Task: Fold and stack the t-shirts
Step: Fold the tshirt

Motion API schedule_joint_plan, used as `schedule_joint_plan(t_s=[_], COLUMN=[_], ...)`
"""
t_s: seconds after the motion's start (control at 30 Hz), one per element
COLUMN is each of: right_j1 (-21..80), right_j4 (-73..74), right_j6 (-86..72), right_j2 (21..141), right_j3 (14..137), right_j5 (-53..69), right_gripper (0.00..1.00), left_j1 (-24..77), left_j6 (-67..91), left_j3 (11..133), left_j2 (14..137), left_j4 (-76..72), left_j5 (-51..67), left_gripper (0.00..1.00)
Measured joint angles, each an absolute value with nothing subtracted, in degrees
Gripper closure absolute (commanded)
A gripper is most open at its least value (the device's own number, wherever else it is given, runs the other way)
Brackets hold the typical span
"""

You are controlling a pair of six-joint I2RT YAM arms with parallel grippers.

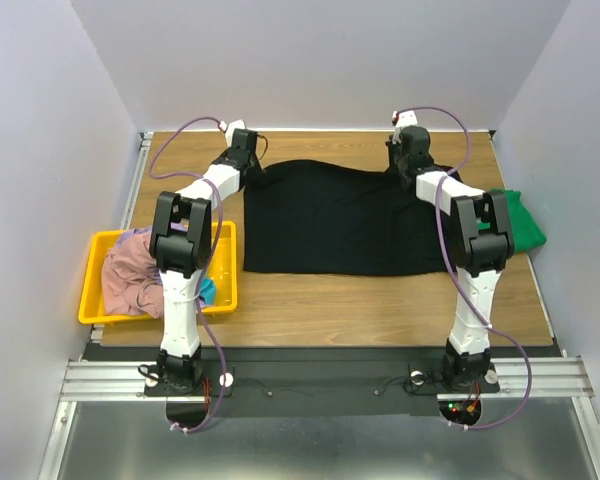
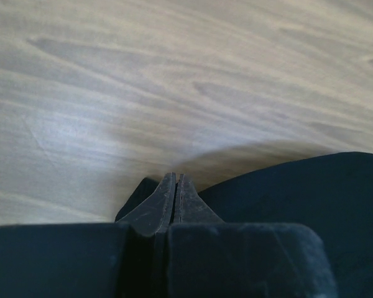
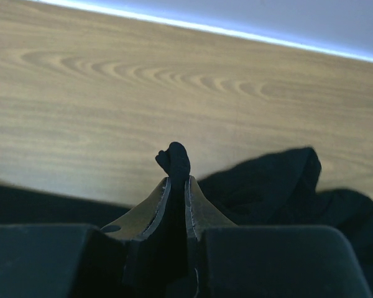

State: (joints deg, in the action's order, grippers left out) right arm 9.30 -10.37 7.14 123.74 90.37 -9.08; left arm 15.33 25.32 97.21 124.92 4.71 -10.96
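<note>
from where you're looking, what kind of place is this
Probably a robot lab test cell: a wooden table boxed in by plain white panels, two arms bolted to an aluminium rail, a yellow bin of t-shirts.

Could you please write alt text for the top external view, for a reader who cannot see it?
A black t-shirt lies spread on a wooden table, with the left claw and right claw each closed on a far corner. A yellow bin of crumpled shirts sits at left; a green shirt lies at the right edge.

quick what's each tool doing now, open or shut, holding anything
left tool: shut at the edge of the black t-shirt; grip cannot be told
right tool: shut on the black t-shirt
</note>
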Motion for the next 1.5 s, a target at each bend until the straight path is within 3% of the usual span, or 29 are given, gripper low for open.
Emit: schedule_joint_plan(t_s=[0.53,1.5], right_j1=[11.42,16.27], right_j4=[-11.22,-11.66], right_j6=[4.16,-15.62], right_j2=[108.57,96.01], right_j3=[69.32,52.8], right_j5=[-14.52,-33.26], right_gripper=[0.99,0.88], left_j1=[15.33,15.33], left_j6=[25.39,28.4], left_j3=[80.25,76.34], left_j2=[114.04,113.71], left_j4=[-0.49,2.42], left_j5=[-11.49,-13.54], left_gripper=[1.0,1.0])
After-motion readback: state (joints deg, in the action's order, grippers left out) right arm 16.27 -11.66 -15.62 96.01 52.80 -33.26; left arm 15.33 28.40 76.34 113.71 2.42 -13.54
